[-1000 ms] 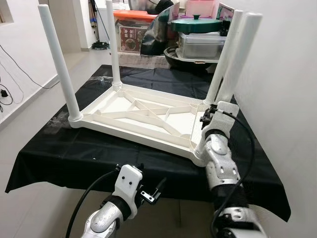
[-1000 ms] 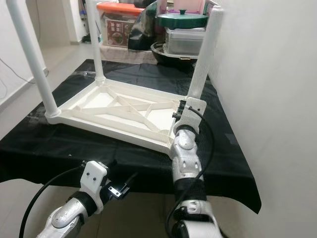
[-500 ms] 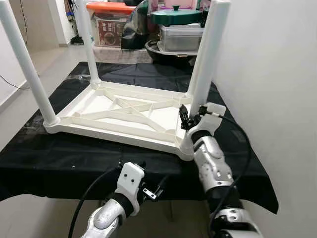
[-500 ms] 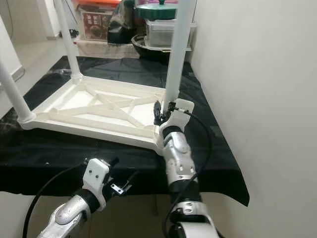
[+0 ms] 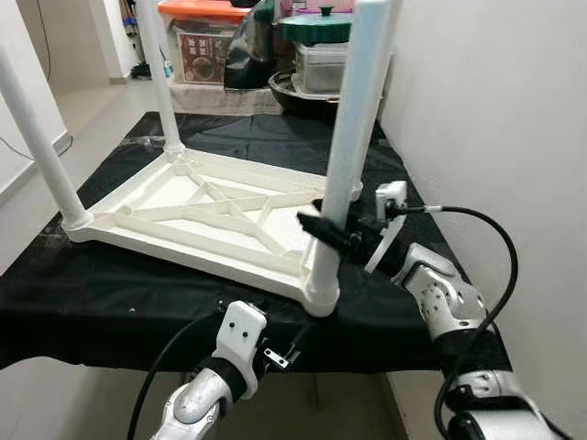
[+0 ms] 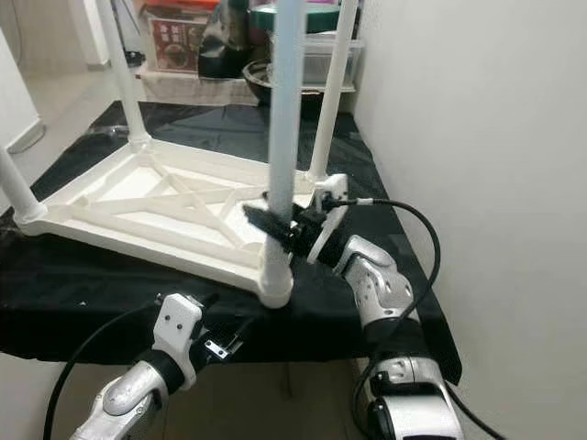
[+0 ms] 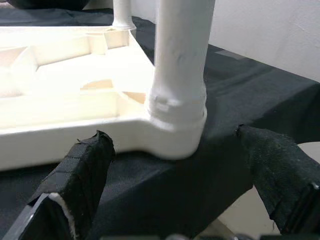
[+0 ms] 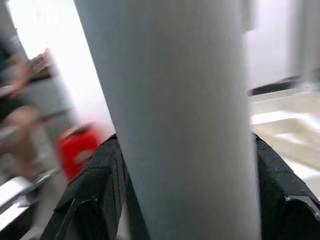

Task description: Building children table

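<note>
Table [image 5: 197,206]: white, upside down on black cloth [image 5: 110,293], legs up.
Right gripper [image 5: 332,234]: fingers open around near leg [image 5: 348,137].
Left gripper [image 7: 170,200]: fingers spread, low before table's corner.

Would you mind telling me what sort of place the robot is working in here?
Probably a room in a home, used partly for storage: an upturned white table lies on a black cloth beside a white wall, with a lidded pot and storage boxes stacked behind.
</note>
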### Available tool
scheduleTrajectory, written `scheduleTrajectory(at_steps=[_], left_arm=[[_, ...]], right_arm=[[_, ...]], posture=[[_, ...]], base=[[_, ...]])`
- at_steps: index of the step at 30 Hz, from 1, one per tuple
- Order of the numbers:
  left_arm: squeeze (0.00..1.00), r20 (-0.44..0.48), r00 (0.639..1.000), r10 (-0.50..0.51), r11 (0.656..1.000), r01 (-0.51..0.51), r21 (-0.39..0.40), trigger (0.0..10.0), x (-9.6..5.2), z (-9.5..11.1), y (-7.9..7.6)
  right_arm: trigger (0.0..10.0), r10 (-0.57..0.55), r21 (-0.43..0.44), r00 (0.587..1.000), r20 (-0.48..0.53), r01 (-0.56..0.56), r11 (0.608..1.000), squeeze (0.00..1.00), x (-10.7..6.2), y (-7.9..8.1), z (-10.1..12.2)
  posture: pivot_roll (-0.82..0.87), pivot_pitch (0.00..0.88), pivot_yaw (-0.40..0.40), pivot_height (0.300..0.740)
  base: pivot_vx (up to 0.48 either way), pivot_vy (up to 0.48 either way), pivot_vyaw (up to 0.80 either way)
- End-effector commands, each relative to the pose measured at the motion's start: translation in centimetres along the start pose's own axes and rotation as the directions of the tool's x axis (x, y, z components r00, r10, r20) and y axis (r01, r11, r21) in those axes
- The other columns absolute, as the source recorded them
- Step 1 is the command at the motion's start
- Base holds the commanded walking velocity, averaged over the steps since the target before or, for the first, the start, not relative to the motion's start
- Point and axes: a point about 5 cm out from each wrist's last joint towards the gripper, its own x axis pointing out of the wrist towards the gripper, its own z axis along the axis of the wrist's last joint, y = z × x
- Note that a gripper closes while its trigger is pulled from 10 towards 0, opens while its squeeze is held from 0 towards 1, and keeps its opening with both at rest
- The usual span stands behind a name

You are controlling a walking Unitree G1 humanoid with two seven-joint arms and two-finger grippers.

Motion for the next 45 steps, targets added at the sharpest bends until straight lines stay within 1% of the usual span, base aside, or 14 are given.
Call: scheduleTrajectory(at_steps=[1,6,9,18,23,25,26,28,33,37,38,40,41,45], left_arm=[[0.00,-0.009,1.000,-0.001,1.000,0.001,-0.007,10.0,-0.2,-0.3,0.0],[0.00,-0.009,1.000,0.000,1.000,0.000,-0.009,10.0,-0.3,-0.3,-0.1],[0.00,-0.010,1.000,0.001,1.000,-0.001,-0.011,10.0,-0.4,-0.4,-0.1],[0.00,-0.014,1.000,-0.007,1.000,0.007,-0.014,10.0,-0.4,-0.4,-0.1],[0.00,-0.015,1.000,-0.009,1.000,0.008,-0.013,10.0,-0.4,-0.4,0.0],[0.00,-0.017,1.000,-0.009,1.000,0.008,-0.011,10.0,-0.3,-0.5,0.0],[0.00,-0.017,1.000,-0.009,1.000,0.008,-0.011,10.0,-0.3,-0.5,0.0],[0.00,-0.019,1.000,-0.010,1.000,0.010,-0.010,10.0,-0.3,-0.5,0.1],[0.00,-0.019,1.000,-0.009,1.000,0.009,-0.007,10.0,-0.3,-0.5,0.1],[0.00,-0.019,1.000,-0.008,1.000,0.008,-0.005,10.0,-0.3,-0.5,0.1],[0.00,-0.018,1.000,-0.007,1.000,0.007,-0.005,10.0,-0.3,-0.4,0.1],[0.00,-0.018,1.000,-0.007,1.000,0.007,-0.005,10.0,-0.3,-0.4,0.1],[0.00,-0.017,1.000,-0.006,1.000,0.006,-0.005,10.0,-0.3,-0.4,0.1],[0.00,-0.014,1.000,-0.003,1.000,0.003,-0.006,10.0,-0.3,-0.4,0.1]], right_arm=[[10.0,0.116,0.020,0.992,-0.045,-0.115,0.993,0.00,0.9,0.7,-0.8],[10.0,0.177,0.033,0.983,-0.054,-0.176,0.984,0.00,1.4,1.0,-0.7],[0.0,0.217,0.024,0.972,-0.085,-0.216,0.976,0.00,2.1,1.2,-0.9],[0.0,-0.219,-0.034,0.975,0.026,0.220,0.975,0.00,2.0,-1.4,-1.1],[0.0,-0.668,-0.012,0.743,0.052,0.669,0.743,0.00,0.4,-3.9,-1.5],[0.0,-0.876,0.011,0.480,0.049,0.877,0.481,0.00,-1.6,-4.9,-2.1],[0.0,-0.876,0.011,0.480,0.049,0.877,0.481,0.00,-1.6,-4.9,-2.1],[0.0,-0.992,0.036,0.114,0.054,0.993,0.116,0.00,-4.1,-4.6,-3.0],[0.0,-0.996,0.121,-0.082,0.046,0.990,-0.076,0.00,-3.8,-3.3,-3.6],[0.0,-0.992,0.163,-0.119,0.030,0.980,-0.113,0.00,-2.5,-2.8,-3.7],[10.0,-0.997,0.158,-0.072,0.038,0.985,-0.065,0.00,-1.4,-2.8,-3.6],[10.0,-0.997,0.158,-0.072,0.038,0.985,-0.065,0.00,-1.4,-2.8,-3.6],[10.0,-0.998,0.175,0.010,0.055,0.984,0.019,1.00,-0.2,-2.7,-3.6],[10.0,-0.977,0.164,0.155,0.145,0.970,0.178,1.00,1.0,-2.7,-2.8]], posture=[[0.08,0.000,-0.067,0.740],[0.09,0.000,-0.068,0.740],[0.09,0.000,-0.068,0.740],[0.08,0.000,-0.061,0.740],[0.07,0.000,-0.054,0.740],[0.07,0.000,-0.050,0.740],[0.07,0.000,-0.050,0.740],[0.07,0.001,-0.046,0.740],[0.07,0.001,-0.045,0.740],[0.08,0.003,-0.051,0.740],[0.08,0.004,-0.051,0.740],[0.08,0.004,-0.051,0.740],[0.07,0.005,-0.051,0.740],[0.07,0.006,-0.053,0.740]], base=[[0.000,0.000,0.00],[0.000,0.000,0.00],[0.000,0.000,0.00],[0.000,0.000,0.00],[0.000,0.000,0.00],[0.000,0.000,0.00],[0.000,0.000,0.00],[0.000,0.000,0.00],[0.000,0.000,0.00],[0.000,0.000,0.00],[0.000,0.000,0.00],[0.000,0.000,0.00],[0.000,0.000,0.00],[0.000,0.000,0.00]])
